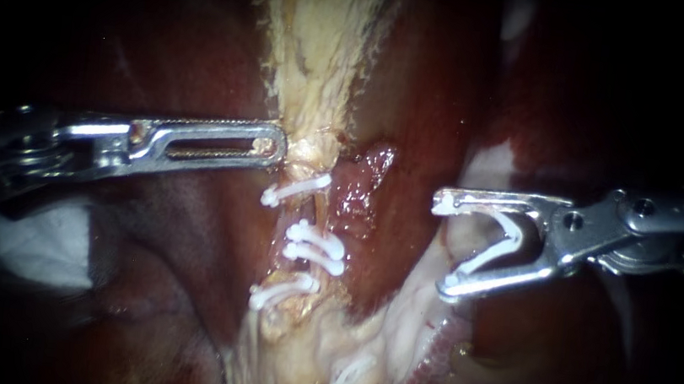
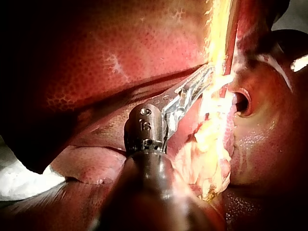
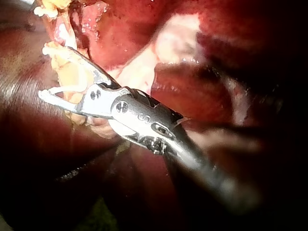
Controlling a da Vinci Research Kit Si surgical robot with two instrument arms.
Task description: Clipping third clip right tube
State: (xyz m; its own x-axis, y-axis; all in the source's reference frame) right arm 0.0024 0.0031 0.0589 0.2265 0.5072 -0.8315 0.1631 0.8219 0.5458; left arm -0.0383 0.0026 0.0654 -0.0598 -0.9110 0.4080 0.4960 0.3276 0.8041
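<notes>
A pale tube (image 1: 312,214) runs down the middle of the endoscope view and carries several white clips (image 1: 315,245). My left instrument (image 1: 279,145) lies level from the left, its slotted jaws together on the edge of the pale strand (image 1: 315,62) just above the top clip. The left wrist view shows the jaws of this left instrument (image 2: 207,76) ending in that yellowish strand (image 2: 216,43). My right instrument (image 1: 444,245) stands to the right of the clipped tube, apart from it. Its jaws are spread wide and hold an open white clip (image 1: 496,244). In the right wrist view the loaded right instrument (image 3: 54,72) holds the clip (image 3: 67,89) over pale tissue.
Dark red liver (image 1: 421,82) surrounds the tube on both sides. A pale band of tissue (image 1: 418,310) runs under the right instrument's jaws. White gauze (image 1: 40,241) lies below the left shaft, and the gauze (image 2: 19,179) also shows beside the shaft in the left wrist view.
</notes>
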